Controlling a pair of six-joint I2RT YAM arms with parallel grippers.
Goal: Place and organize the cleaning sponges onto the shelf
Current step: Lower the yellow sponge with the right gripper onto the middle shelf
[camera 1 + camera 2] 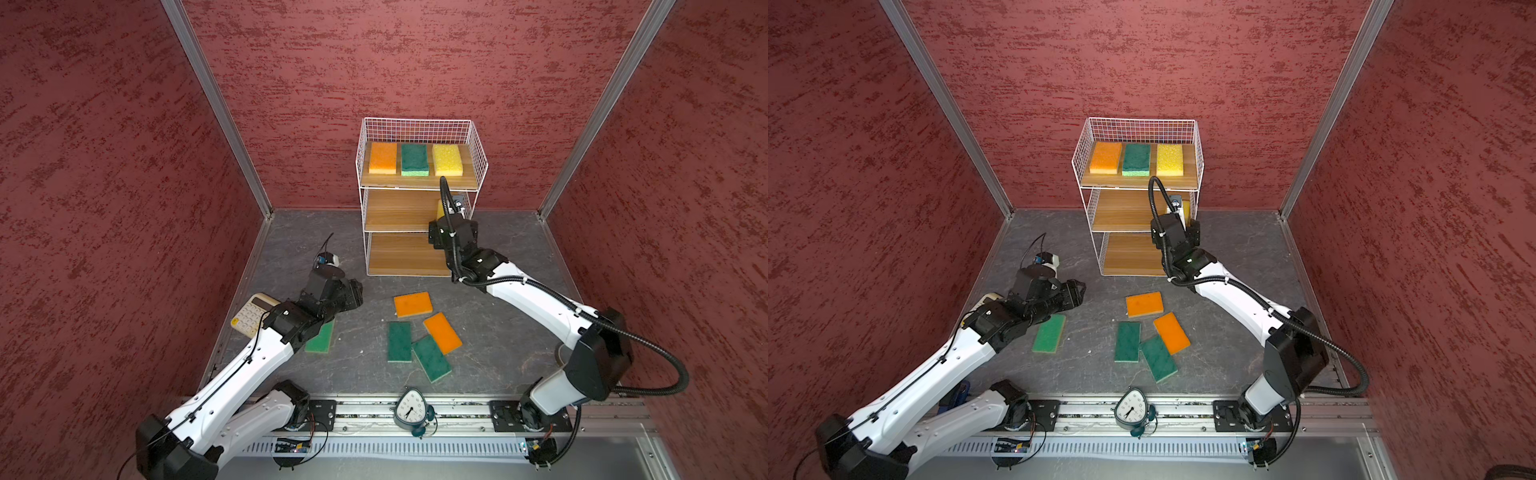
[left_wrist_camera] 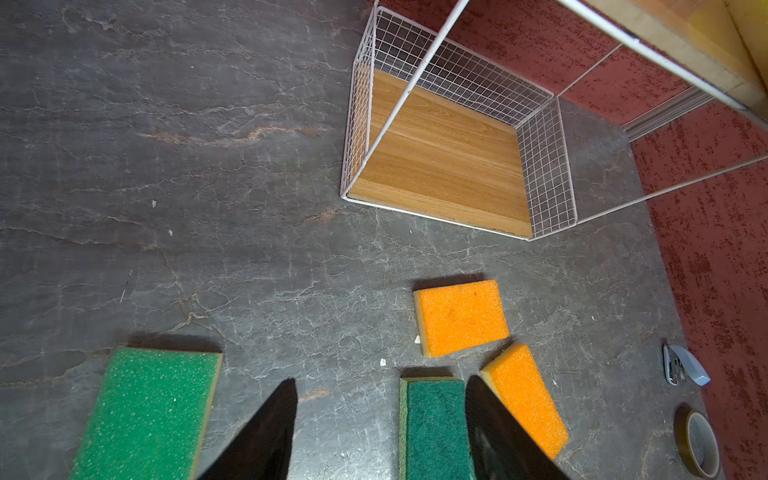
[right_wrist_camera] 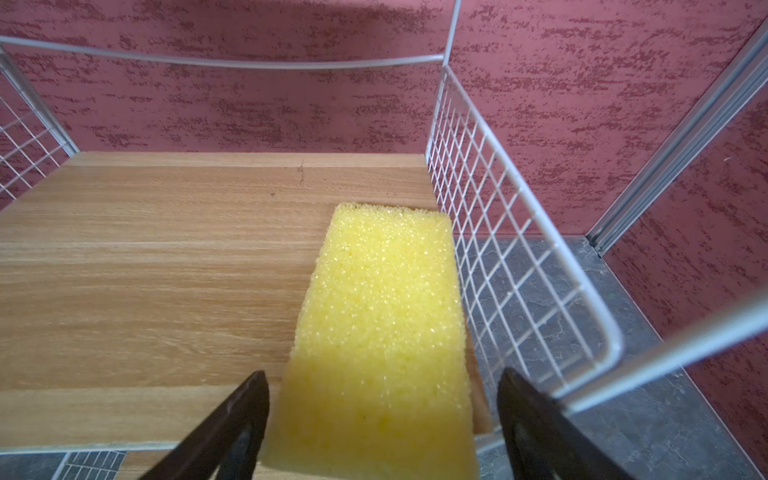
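Yellow sponge [image 3: 380,324] lies on the shelf [image 3: 166,270], middle board; three sponges [image 1: 414,160] above.

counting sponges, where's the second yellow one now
Right wrist view: the yellow sponge lies at the right end of the shelf's middle board, beside the wire side, within the open right tool.

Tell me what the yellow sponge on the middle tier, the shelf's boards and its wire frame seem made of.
The yellow sponge: soft open-cell foam, matte, with coarse glinting pores. The shelf boards: wood or wood-look laminate, smooth; straight even grain, which one is unclear. The wire frame: probably metal rod, coated white; thin stiff grid.
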